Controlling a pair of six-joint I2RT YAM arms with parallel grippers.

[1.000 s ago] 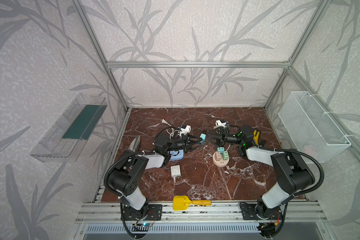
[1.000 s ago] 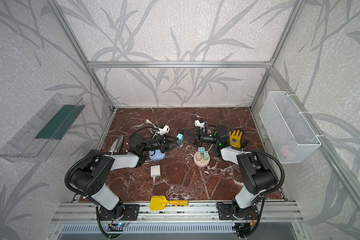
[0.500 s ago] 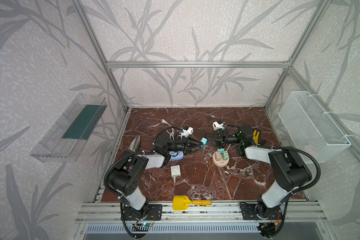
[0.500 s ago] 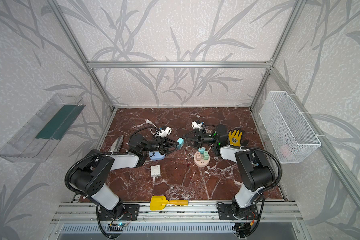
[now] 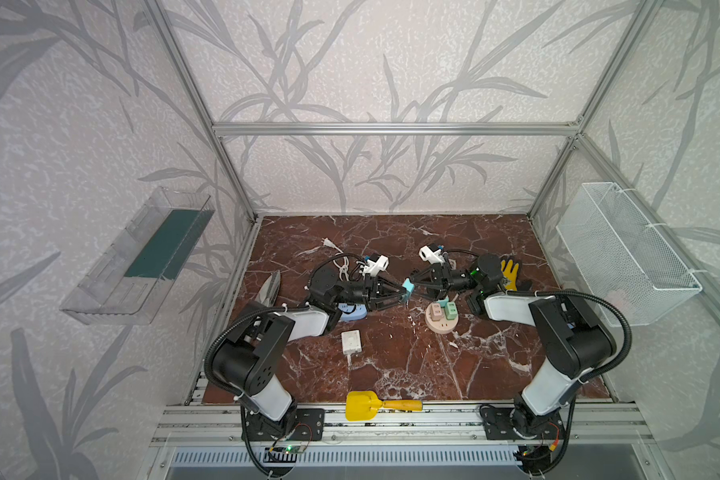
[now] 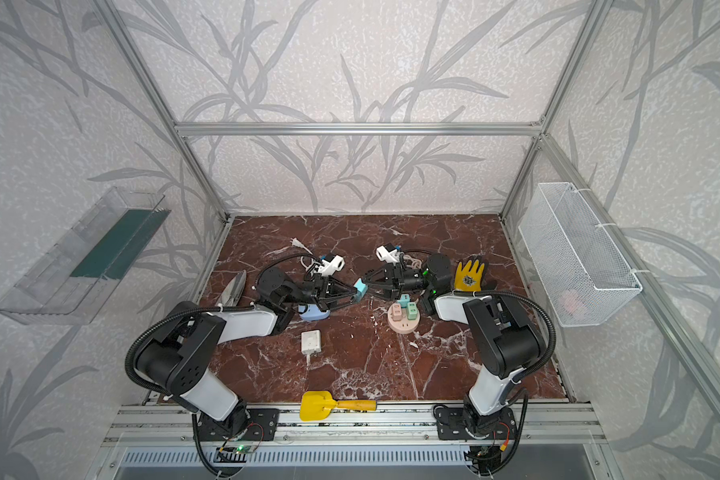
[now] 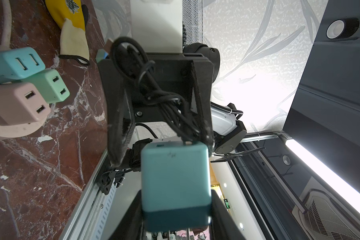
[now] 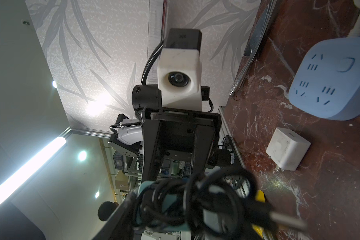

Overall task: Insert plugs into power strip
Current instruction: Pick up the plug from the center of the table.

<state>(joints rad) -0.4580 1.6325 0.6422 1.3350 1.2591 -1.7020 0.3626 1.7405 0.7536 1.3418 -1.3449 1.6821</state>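
Three cubes already sit in the round strip, centre-right; my left gripper clamps a fourth teal cube mid-frame, right gripper spread astride it; white charger lies unplugged, lower-centre

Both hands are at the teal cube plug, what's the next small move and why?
Probably close the right hand on the teal cube plug so it can be passed over: the left hand holds it in the air, and the right hand's jaws stand open around it.
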